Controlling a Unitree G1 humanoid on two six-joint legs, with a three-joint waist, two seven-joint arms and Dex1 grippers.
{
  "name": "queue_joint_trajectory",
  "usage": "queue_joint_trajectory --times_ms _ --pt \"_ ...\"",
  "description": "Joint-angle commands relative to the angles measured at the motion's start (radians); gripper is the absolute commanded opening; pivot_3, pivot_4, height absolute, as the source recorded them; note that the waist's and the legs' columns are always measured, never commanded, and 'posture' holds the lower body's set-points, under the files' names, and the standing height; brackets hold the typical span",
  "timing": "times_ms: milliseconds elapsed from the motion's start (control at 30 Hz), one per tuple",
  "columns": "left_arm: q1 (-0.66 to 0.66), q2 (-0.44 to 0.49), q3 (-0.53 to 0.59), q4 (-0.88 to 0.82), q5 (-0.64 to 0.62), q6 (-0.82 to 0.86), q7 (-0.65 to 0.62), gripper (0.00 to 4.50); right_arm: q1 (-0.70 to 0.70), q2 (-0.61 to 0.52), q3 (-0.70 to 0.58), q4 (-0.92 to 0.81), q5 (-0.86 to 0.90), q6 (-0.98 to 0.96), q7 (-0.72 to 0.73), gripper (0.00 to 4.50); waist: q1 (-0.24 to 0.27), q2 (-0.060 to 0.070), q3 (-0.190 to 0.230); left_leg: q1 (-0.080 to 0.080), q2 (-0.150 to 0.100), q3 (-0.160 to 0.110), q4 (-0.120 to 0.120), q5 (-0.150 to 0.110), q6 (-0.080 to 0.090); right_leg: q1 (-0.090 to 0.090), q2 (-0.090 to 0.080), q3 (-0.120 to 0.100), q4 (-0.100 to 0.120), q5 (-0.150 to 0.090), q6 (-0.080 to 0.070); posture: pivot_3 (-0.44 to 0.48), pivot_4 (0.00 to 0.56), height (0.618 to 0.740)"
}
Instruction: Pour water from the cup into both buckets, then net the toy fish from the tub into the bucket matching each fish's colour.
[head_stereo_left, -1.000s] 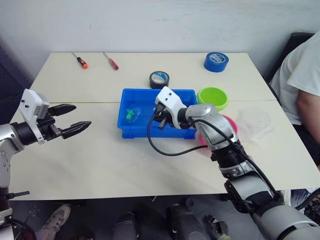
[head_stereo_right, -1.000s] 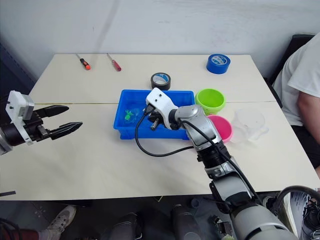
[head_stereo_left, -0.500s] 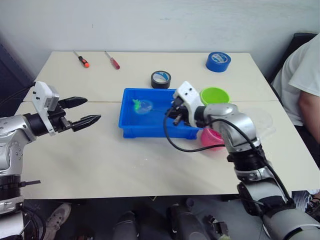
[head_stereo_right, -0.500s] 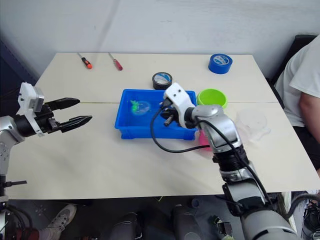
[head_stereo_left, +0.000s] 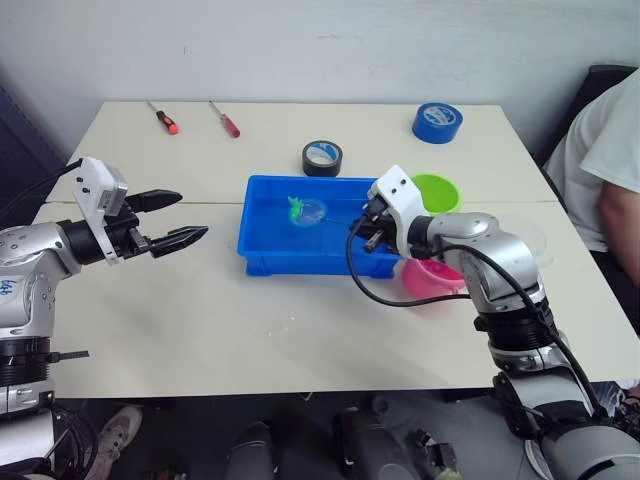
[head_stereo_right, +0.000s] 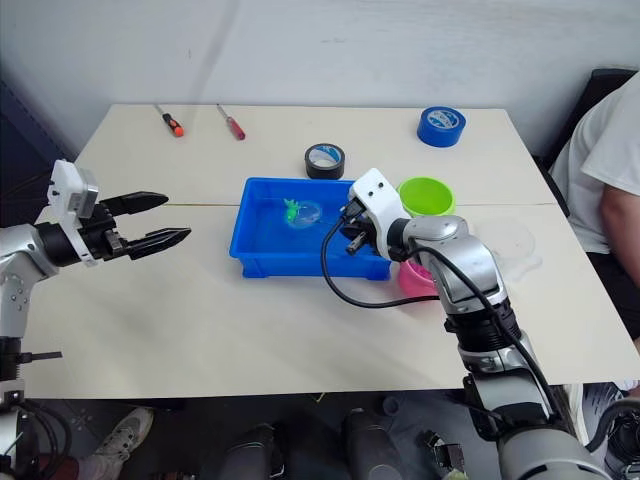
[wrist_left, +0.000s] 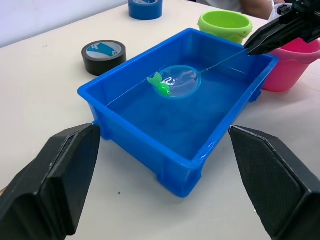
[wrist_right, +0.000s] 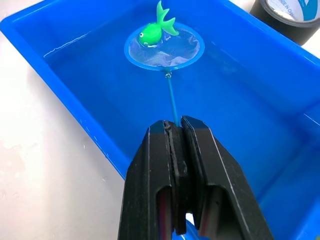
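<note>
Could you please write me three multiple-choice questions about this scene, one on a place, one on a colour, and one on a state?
1. Where is the green toy fish?
A. On the rim of the net, over the tub
B. In the pink bucket
C. On the table beside the black tape roll

2. What colour is the bucket farther from the robot?
A. Pink
B. Lime green
C. Orange

3. How do the right gripper's fingers stand?
A. Spread wide with nothing between them
B. Closed on the cup
C. Closed on the net's thin handle

Answers:
1. A, the right wrist view shows the fish on the hoop's edge above the water.
2. B, the lime green bucket sits behind the pink one.
3. C, the handle runs out from between the shut fingers.
</note>
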Motion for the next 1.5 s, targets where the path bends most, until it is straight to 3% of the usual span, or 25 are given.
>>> queue_joint_trajectory --times_ms 33,333,667,933,1200,1500 --pt "-0.041 -0.01 -0.01 0.001 -0.001 -0.025 -0.015 4.47 0.003 -0.034 -0.065 -0.062 0.025 -0.008 -0.012 0.0 0.003 0.0 0.0 0.0 0.0 0.0 0.0 0.0 0.0 0.0 0.0 0.0 0.0 0.0 0.0 0.0 0.15 0.734" --pt "-0.224 -0.097 -0.098 0.152 0.033 -0.104 -0.066 4.47 0.052 -0.227 -0.291 -0.131 0.091 0.019 -0.016 0.0 0.035 0.0 0.0 -0.001 -0.001 -0.001 0.0 0.0 0.0 0.0 0.0 -0.001 -0.002 0.0 0.0 0.0 0.15 0.734" --pt "-0.369 -0.185 -0.161 0.297 0.063 -0.186 -0.165 4.47 0.17 -0.428 -0.415 -0.162 0.097 0.003 -0.018 0.0 0.041 0.001 0.0 -0.001 0.0 0.002 0.0 -0.001 0.002 0.0 0.001 0.002 -0.004 0.0 0.0 0.0 0.15 0.734" --pt "-0.428 -0.217 -0.178 0.39 0.095 -0.236 -0.208 4.47 0.269 -0.552 -0.275 -0.165 -0.05 -0.198 -0.034 0.0 0.032 0.001 0.0 -0.001 0.0 0.004 0.001 -0.001 0.002 0.0 0.002 0.004 -0.004 0.001 0.001 0.0 0.15 0.734" --pt "-0.432 -0.22 -0.178 0.41 0.109 -0.246 -0.223 4.47 0.4 -0.743 -0.103 -0.202 -0.37 -0.57 -0.057 0.0 0.031 0.001 0.001 -0.001 0.0 0.004 0.001 -0.001 0.002 0.0 0.002 0.004 -0.004 0.001 0.002 0.0 0.15 0.734" --pt "-0.435 -0.226 -0.181 0.416 0.115 -0.249 -0.233 4.47 0.398 -0.766 -0.062 -0.142 -0.634 -0.76 -0.113 0.0 0.029 0.001 0.001 -0.001 0.0 0.004 0.002 -0.001 0.002 0.0 0.002 0.004 -0.003 0.001 0.002 0.0 0.15 0.734"
